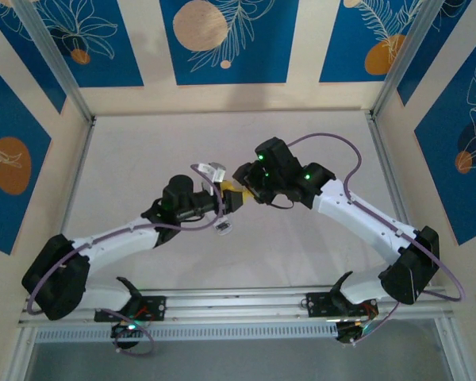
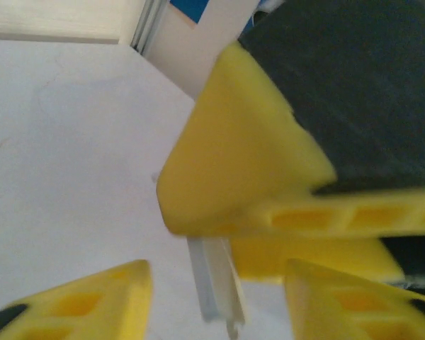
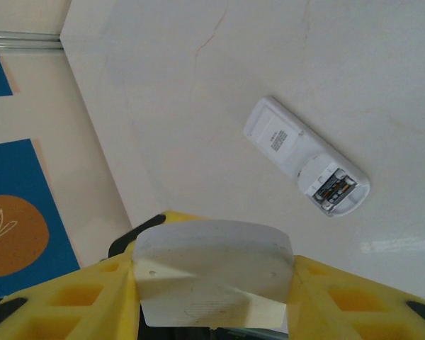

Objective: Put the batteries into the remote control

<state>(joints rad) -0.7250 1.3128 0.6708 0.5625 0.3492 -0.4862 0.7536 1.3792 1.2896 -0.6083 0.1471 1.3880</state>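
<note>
Nearest, our right gripper [image 3: 212, 273] pinches the battery cover [image 3: 212, 294]. The left gripper [image 2: 212, 301] stands spread either side of the cover's edge. We judge this a handover: close the left squarely before the right releases. Farther, at 3 o'clock, the remote control [image 3: 290, 142] lies face down on the table [image 3: 163, 85], long axis 10-to-4, with the batteries [image 3: 334, 190] seated at its 4 o'clock end.

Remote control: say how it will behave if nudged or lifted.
The remote control lies flat, back up, on the smooth table, so it would probably slide rather than tip or roll. Its plastic shell looks rigid and likely light. With the compartment uncovered, the batteries might drop out if it is turned over.
</note>
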